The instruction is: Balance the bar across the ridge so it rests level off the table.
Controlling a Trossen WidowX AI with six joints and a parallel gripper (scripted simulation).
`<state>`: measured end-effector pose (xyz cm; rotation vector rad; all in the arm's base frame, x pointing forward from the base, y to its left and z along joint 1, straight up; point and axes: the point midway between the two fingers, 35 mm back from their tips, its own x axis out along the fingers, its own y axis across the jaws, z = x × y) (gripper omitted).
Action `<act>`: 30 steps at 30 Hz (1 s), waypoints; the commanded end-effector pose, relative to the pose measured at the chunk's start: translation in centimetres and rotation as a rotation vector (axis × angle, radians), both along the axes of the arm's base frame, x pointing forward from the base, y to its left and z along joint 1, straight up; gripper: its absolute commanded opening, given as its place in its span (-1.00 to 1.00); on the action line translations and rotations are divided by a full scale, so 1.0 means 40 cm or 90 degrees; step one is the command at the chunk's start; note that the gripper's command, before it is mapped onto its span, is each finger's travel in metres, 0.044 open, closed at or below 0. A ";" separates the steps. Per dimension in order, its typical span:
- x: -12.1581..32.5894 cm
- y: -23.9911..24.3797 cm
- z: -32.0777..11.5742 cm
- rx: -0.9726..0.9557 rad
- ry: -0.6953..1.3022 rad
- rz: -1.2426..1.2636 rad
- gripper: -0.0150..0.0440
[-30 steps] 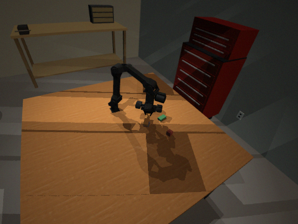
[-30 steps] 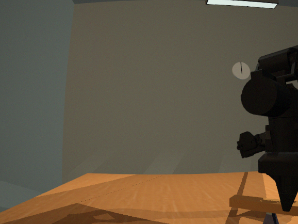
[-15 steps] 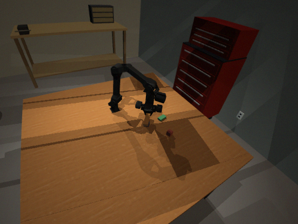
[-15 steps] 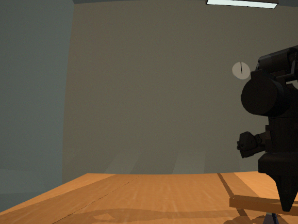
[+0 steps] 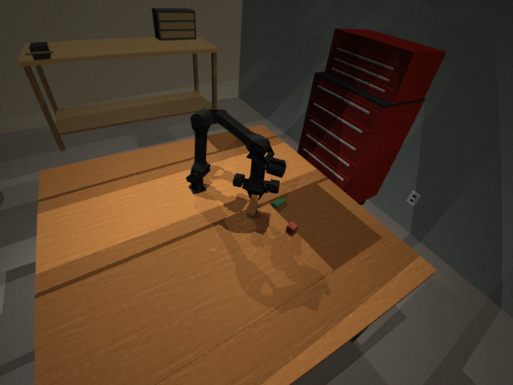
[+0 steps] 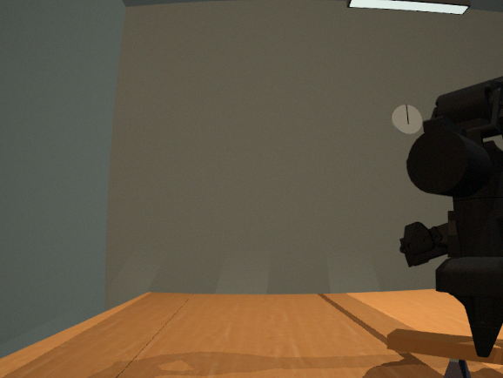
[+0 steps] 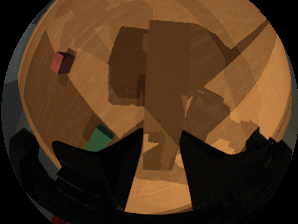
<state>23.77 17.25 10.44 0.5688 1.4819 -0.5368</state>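
Note:
The wooden bar [image 5: 252, 206] [image 6: 418, 341] [image 7: 167, 75] lies across the ridge [image 5: 253, 216] [image 6: 455, 370], clear of the table where its end shows in the exterior view. It looks close to level there, but its far end is out of frame. In the wrist view the bar hides the ridge. My gripper [image 5: 255, 196] [image 7: 161, 133] points down around the bar. It is slightly open, with one fingertip close on each side of the bar. The exterior view shows a finger in front of the bar.
A green block [image 5: 279, 202] [image 7: 100, 139] lies near the gripper, towards the red tool chest [image 5: 351, 124]. A small red cube [image 5: 291, 228] [image 7: 60, 62] lies farther along the table [image 5: 155, 310]. Broad shadows cross the table top.

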 end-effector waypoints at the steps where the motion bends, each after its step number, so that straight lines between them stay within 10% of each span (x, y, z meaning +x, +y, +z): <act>1: 0.000 0.000 0.000 0.000 0.000 0.000 0.09; 15: 0.000 0.000 0.000 0.000 0.000 0.000 0.14; 25: 0.000 0.000 0.000 0.000 0.000 0.000 1.00; 30: 0.005 0.004 0.047 0.000 0.000 0.000 1.00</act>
